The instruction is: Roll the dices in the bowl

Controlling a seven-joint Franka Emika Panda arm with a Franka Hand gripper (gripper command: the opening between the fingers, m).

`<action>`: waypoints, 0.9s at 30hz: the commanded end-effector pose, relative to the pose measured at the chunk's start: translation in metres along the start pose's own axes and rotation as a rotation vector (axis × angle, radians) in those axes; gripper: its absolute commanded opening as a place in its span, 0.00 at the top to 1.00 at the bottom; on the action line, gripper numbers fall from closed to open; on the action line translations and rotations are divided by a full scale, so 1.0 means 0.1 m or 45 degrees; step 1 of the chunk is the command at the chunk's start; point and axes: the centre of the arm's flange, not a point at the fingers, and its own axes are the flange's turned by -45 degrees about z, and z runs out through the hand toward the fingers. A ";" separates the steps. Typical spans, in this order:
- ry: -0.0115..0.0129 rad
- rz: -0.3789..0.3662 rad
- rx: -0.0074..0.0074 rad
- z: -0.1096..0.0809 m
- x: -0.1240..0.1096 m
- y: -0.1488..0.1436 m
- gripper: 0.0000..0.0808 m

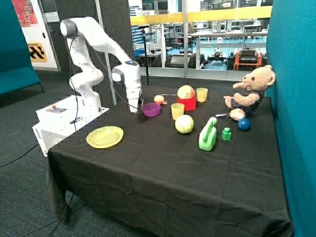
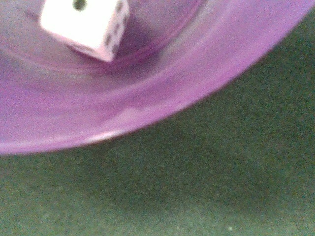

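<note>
The gripper point(image 1: 134, 109) hangs low at the rim of the one purple bowl point(image 1: 151, 109), its grip impossible to judge, while the wrist view shows a single white die point(image 2: 86, 24) lying inside that bowl, near two yellow cups point(image 1: 177, 110) on the black table point(image 1: 163, 173).

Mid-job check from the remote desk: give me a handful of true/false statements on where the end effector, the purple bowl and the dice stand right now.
1. The end effector is down beside the small purple plastic bowl. True.
2. A white die lies inside the bowl. True.
3. The bowl sits on the flat yellow plate. False: it rests on the black tablecloth, apart from the plate.
4. Both dice show in the wrist view. False: only one is visible there.
5. The teddy bear sits next to the bowl. False: it sits at the far end of the table.
</note>
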 end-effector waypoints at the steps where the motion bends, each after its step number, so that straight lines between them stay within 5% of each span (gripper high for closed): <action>1: -0.0002 -0.016 0.0035 -0.40 0.07 -0.03 1.00; 8: -0.0001 -0.065 0.0035 -0.78 0.21 -0.11 1.00; 22: 0.0000 -0.127 0.0035 -1.14 0.36 -0.58 1.00; 27: -0.0001 -0.081 0.0035 -1.32 0.48 -0.73 1.00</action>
